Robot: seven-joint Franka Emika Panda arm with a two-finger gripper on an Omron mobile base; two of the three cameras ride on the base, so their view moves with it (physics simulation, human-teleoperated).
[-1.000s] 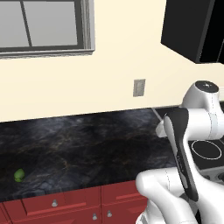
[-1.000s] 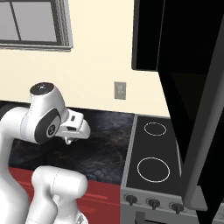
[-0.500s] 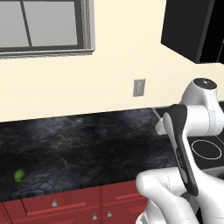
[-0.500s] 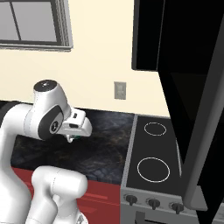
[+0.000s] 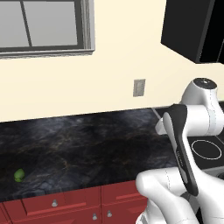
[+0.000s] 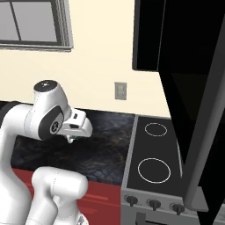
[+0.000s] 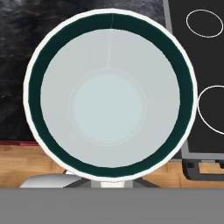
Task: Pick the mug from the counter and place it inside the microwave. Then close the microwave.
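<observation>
black marbled counter (image 5: 78, 144) beside stovetop (image 6: 154, 162), hand (image 6: 78, 137) clamped on white teal-rimmed mug (image 7: 109, 98), no readable writing

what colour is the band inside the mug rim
Dark teal-green on the mug, clearest in the hand view.

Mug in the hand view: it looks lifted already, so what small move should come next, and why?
Probably carry the mug up and right toward the open microwave. The gripper is shut on the mug, whose mouth sits close under the hand camera, above the counter edge beside the stovetop, while the microwave door hangs open.
</observation>
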